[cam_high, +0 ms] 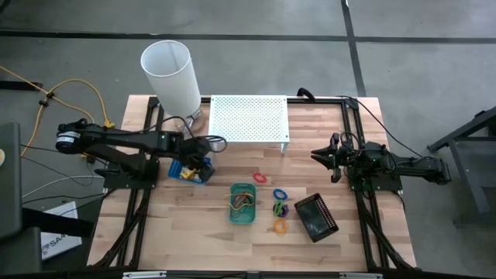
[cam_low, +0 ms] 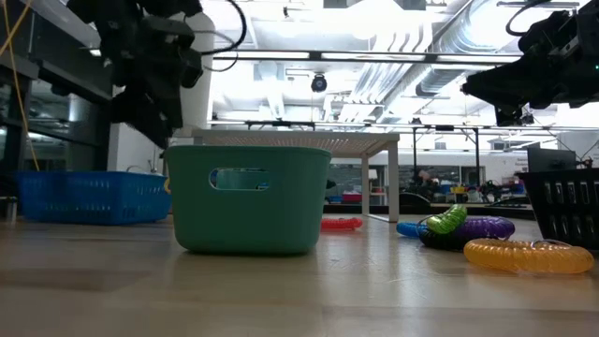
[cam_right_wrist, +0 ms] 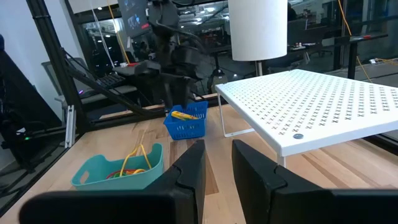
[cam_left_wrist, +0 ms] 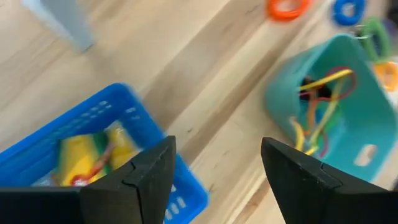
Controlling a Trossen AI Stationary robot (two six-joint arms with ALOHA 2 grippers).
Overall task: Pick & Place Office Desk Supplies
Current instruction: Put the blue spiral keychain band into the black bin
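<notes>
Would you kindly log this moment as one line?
left gripper: open above blue tray | right gripper: idle, empty | green tray: holds bands

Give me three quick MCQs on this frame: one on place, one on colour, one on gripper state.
1. The left gripper hangs over:
A. the black tray
B. the blue tray
C. the white shelf

2. The tray holding loose coloured bands is:
A. green
B. black
C. red

3. The left gripper's fingers are:
A. shut on a ring
B. shut, empty
C. open, empty

Key:
1 B, the high view puts it above that tray.
2 A, the green tray holds them in both wrist views.
3 C, the left wrist view shows a wide, bare gap.
</notes>
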